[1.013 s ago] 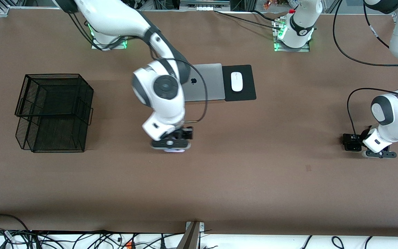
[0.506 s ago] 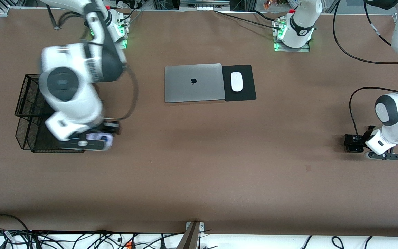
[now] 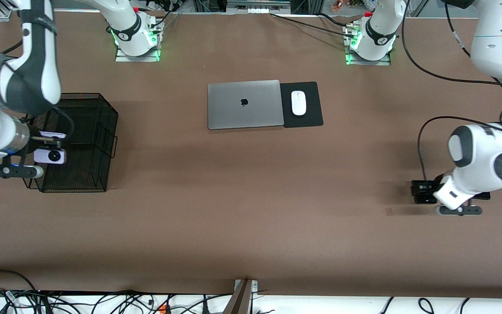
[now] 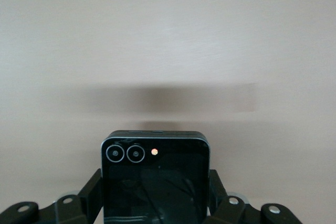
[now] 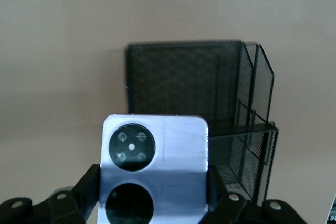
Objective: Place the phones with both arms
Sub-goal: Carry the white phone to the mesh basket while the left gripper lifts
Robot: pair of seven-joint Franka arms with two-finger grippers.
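Note:
My right gripper [image 3: 44,148] is shut on the small lilac phone [image 3: 49,155], up in the air over the end of the black mesh basket [image 3: 86,131] at the right arm's end of the table. In the right wrist view the lilac phone [image 5: 154,169] with its two black circles sits between the fingers [image 5: 89,184], and the basket [image 5: 199,93] stands ahead of it. My left gripper [image 3: 464,201] hangs low over bare table at the left arm's end. In the left wrist view it [image 4: 155,195] is shut on the small squarish black phone [image 4: 155,179].
A closed silver laptop [image 3: 245,104] lies mid-table toward the robots' bases, with a white mouse [image 3: 298,103] on a black pad [image 3: 312,114] beside it. Cables run along the table edge nearest the front camera.
My right arm has swung from the table's middle to the mesh basket, carrying the lilac phone. My left arm has shifted slightly toward the table's middle with the black phone.

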